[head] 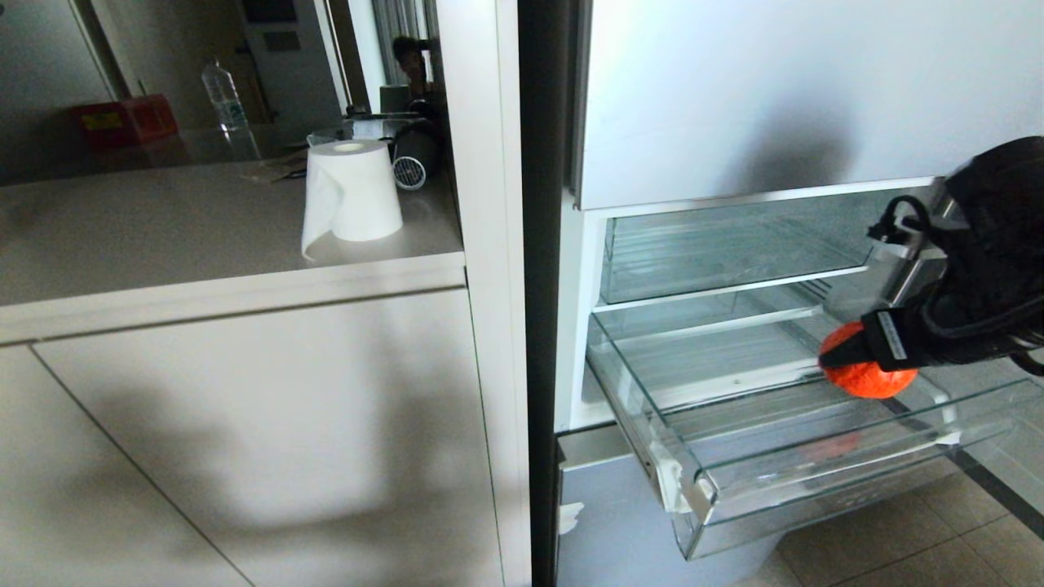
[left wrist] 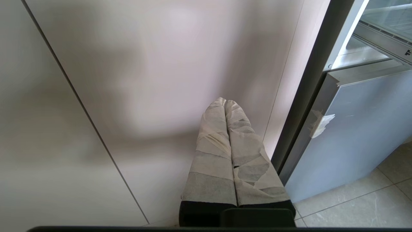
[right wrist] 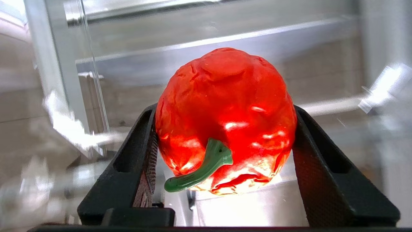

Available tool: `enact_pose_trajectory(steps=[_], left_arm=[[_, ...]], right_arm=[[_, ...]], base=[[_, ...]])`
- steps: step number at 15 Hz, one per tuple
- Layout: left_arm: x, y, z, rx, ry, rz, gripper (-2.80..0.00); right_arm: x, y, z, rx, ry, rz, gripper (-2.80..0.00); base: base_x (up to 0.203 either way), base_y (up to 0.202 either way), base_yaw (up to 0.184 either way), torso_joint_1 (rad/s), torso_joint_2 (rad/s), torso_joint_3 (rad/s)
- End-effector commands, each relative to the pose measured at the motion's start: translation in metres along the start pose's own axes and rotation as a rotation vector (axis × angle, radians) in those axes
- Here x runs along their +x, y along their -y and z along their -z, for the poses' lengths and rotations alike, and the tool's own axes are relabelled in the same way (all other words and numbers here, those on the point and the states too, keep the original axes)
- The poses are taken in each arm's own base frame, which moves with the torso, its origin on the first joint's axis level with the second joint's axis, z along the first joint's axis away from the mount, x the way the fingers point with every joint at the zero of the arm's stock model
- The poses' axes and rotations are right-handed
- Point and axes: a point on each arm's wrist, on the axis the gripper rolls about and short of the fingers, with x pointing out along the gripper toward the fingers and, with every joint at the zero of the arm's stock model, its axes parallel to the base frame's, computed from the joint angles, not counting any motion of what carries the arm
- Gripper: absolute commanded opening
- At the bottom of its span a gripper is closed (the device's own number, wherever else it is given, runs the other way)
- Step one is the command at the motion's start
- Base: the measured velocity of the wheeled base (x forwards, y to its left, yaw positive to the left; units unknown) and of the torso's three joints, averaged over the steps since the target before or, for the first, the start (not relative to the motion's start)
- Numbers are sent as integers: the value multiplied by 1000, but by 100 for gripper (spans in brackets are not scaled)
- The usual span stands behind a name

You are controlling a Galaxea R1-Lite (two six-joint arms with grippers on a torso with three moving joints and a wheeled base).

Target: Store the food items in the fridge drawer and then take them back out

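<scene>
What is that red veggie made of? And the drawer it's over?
The orange-red toy produce looks like shiny moulded plastic or rubber: glossy highlights, wrinkled skin, smooth green stem. The right gripper clamps it. The fridge drawer looks like clear hard plastic: you can see straight through its thick glossy lip.

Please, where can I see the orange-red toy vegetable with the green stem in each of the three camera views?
Head view: the toy vegetable is at the right, held in the right hand above the open fridge drawer.
Left wrist view: it is not in this picture.
Right wrist view: it fills the centre, between the two black fingers.
Shared landmark: the clear fridge drawer, seen in the head and right wrist views.
</scene>
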Motion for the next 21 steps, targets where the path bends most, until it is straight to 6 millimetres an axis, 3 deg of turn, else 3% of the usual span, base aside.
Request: enact_pose_trajectory(steps=[1,6,9,12,13,21], left_arm=[[0,0,0,0,0,0,-280],[0,0,0,0,0,0,-280],[0,0,0,0,0,0,-280],[0,0,0,0,0,0,-280],[0,0,0,0,0,0,-280],[0,0,0,0,0,0,-280]], right_arm=[[-47,4,10,8,82,10,-280],[-143,16,70,81,117,51,-280],[-180,38,93,290,204,278,-280],[-210,45,111,480,341,535,-280],[-219,41,117,500,409,590,-280],[-223,42,126,405,625,853,-280]], base=[[0,0,0,0,0,0],[0,0,0,0,0,0],[0,0,0,0,0,0],[0,0,0,0,0,0],[0,0,0,0,0,0],[0,0,0,0,0,0]])
